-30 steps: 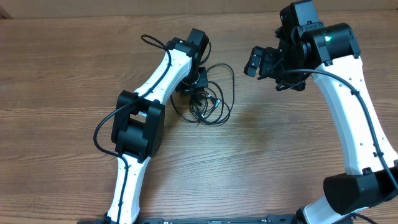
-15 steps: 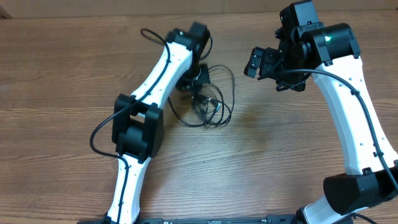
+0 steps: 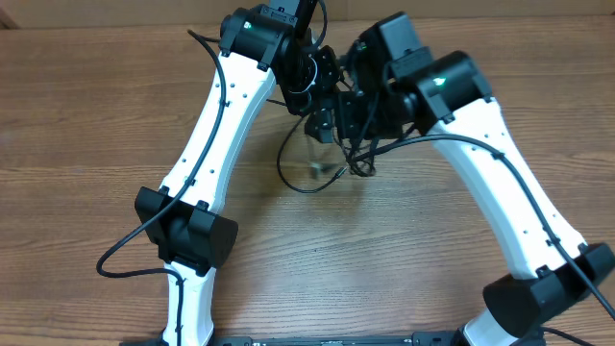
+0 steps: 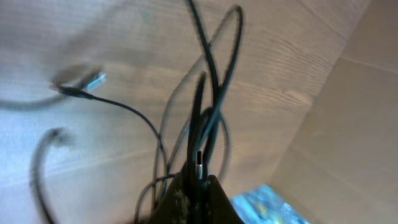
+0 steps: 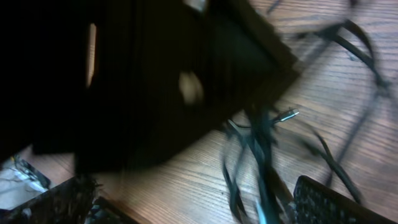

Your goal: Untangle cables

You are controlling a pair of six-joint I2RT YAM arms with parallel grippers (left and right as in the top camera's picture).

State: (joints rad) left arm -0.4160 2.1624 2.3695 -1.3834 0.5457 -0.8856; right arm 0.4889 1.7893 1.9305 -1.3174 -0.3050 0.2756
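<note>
The cables [image 3: 306,171] are thin black cords, lifted off the wooden table [image 3: 86,144] in a hanging tangle; their lower loops are blurred. My left gripper [image 3: 320,121] is shut on several strands, and in the left wrist view the strands [image 4: 205,112] fan out from the closed jaws [image 4: 196,194]. One plug sits at the jaw tips and another plug [image 4: 93,81] dangles free. My right gripper [image 3: 358,113] is right beside the left one. In the right wrist view its fingers [image 5: 196,200] are spread wide, with cable strands [image 5: 261,155] running between them.
The left arm's dark gripper body [image 5: 149,74] fills the upper left of the right wrist view, very near the right gripper. Both white arms meet over the far middle of the table. A tan wall edge [image 4: 348,124] shows in the left wrist view.
The left gripper has lifted the cable bundle up and toward the far side. The right arm has swung left from the right side and now sits against the bundle.
</note>
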